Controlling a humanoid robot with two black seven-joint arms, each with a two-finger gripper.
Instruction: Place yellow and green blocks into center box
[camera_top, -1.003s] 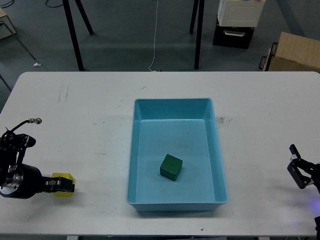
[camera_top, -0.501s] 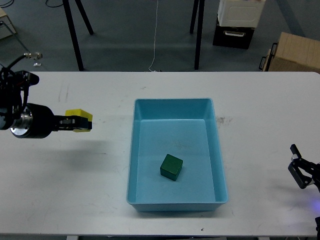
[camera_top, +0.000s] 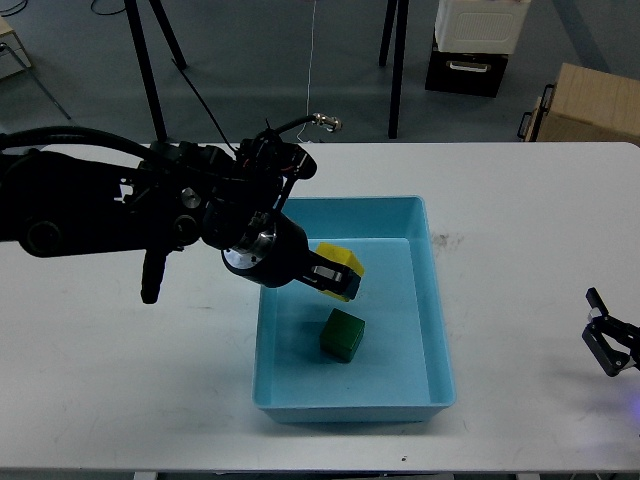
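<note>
Holding yellow block (camera_top: 340, 266) clamped in left tool (camera_top: 338, 280), directly above box (camera_top: 436, 300) mid-counter, green block (camera_top: 342, 333) just below; right tool (camera_top: 608, 345) open, idle.

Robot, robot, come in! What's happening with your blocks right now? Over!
Left gripper shut on yellow block, above blue box. Green block already inside. Right gripper open, idle at table edge. Nothing in the way.

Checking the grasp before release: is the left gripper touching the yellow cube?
Touching. The head view shows the left gripper clamped on the yellow cube above the blue box.
</note>
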